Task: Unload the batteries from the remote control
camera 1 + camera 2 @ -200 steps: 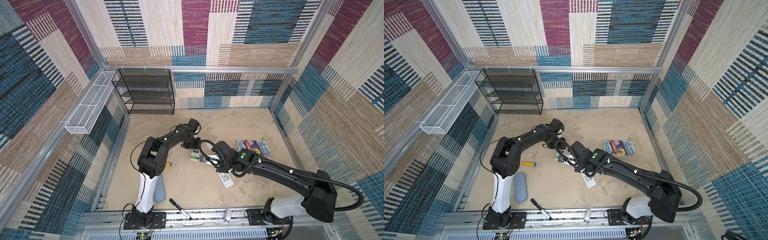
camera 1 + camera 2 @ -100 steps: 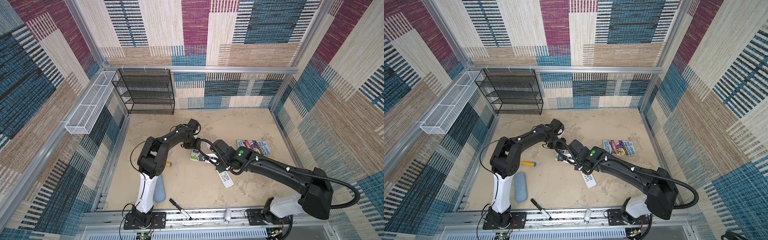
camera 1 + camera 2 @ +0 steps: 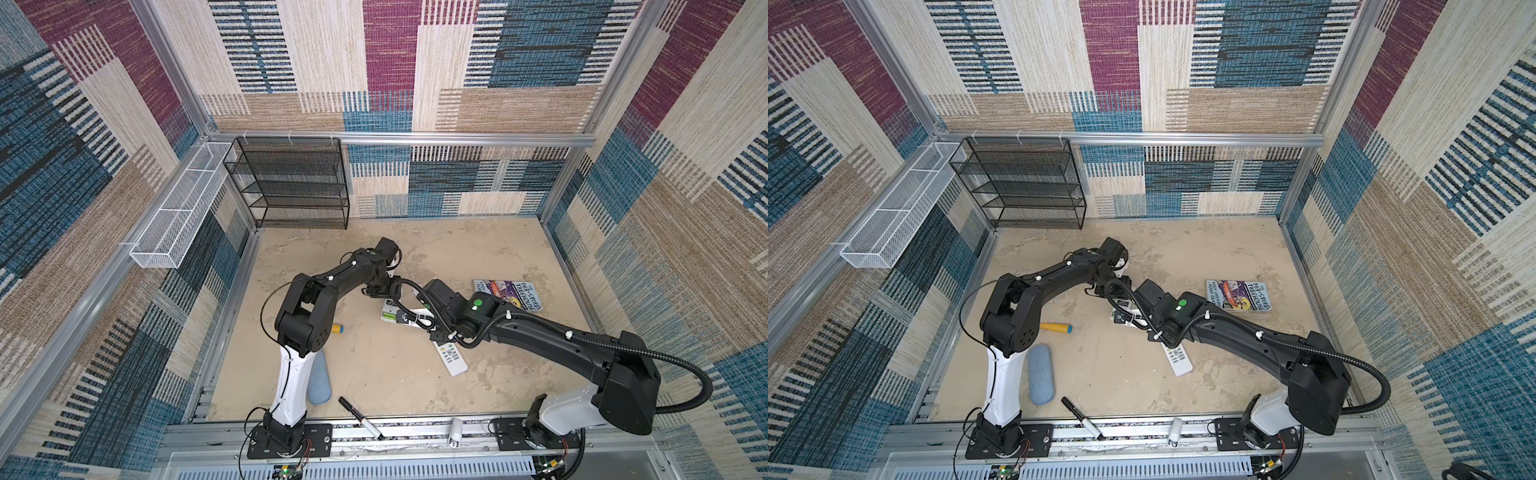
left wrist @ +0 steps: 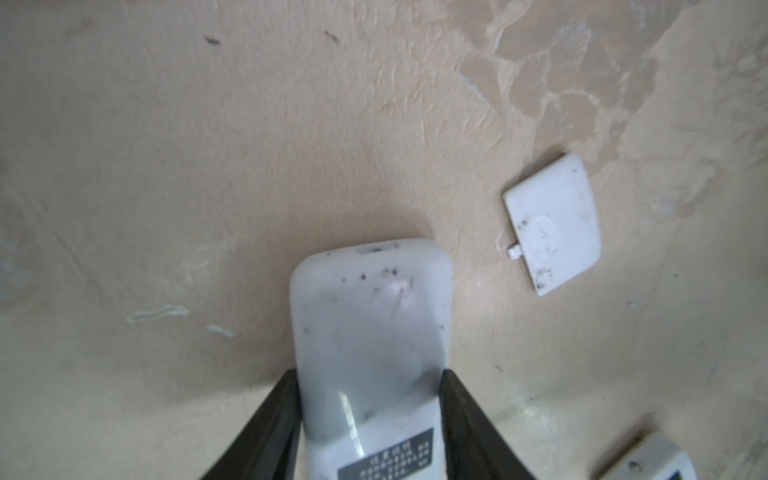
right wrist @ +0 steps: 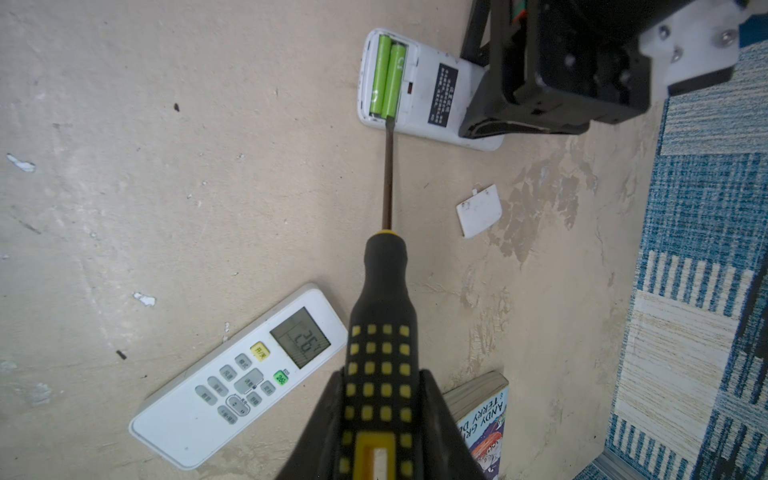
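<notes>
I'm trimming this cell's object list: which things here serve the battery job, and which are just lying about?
In use: open remote held by left gripper, its two lime green batteries, screwdriver in right gripper, loose battery cover.
Lying about: face-up remote, book, blue case, marker, yellow handle.

There are two remotes [image 5: 432, 95] [image 5: 237, 374], two lime green batteries [image 5: 380, 77] [image 5: 394, 81], one loose cover [image 5: 478, 211], one screwdriver [image 5: 384, 316], one book [image 3: 508, 294] and one marker [image 3: 360, 417].

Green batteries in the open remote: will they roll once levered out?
Probably: green batteries are smooth cylinders; the tabletop looks flat. Likely rigid, so the screwdriver tip at their end should lift them from the held remote.
</notes>
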You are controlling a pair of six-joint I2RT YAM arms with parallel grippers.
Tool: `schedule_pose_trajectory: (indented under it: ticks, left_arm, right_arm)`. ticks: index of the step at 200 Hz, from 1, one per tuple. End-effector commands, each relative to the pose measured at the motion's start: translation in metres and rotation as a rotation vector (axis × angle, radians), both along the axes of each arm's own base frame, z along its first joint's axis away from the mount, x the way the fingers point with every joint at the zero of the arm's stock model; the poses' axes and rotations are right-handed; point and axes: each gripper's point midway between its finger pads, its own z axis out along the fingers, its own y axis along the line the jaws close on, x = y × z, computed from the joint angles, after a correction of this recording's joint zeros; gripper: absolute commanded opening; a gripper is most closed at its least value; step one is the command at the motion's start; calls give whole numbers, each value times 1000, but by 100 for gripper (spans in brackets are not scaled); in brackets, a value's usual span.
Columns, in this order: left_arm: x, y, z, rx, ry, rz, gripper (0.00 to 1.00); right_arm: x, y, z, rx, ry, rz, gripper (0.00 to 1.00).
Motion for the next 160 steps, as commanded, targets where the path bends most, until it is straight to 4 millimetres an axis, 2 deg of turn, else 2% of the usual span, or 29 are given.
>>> schedule_pose_trajectory:
  ticks: [1,110,160]
  left_arm:
    - [-37,23,-20,119,147,-24,54]
    - [-37,24,-19,127,144,-27,53]
    - [-36,28,-18,148,137,-28,53]
  right_arm:
    - [-2,4,2,20,13,-1,0]
    - [1,1,-2,-23,23,-16,0]
    - [5,2,6,-23,1,-17,0]
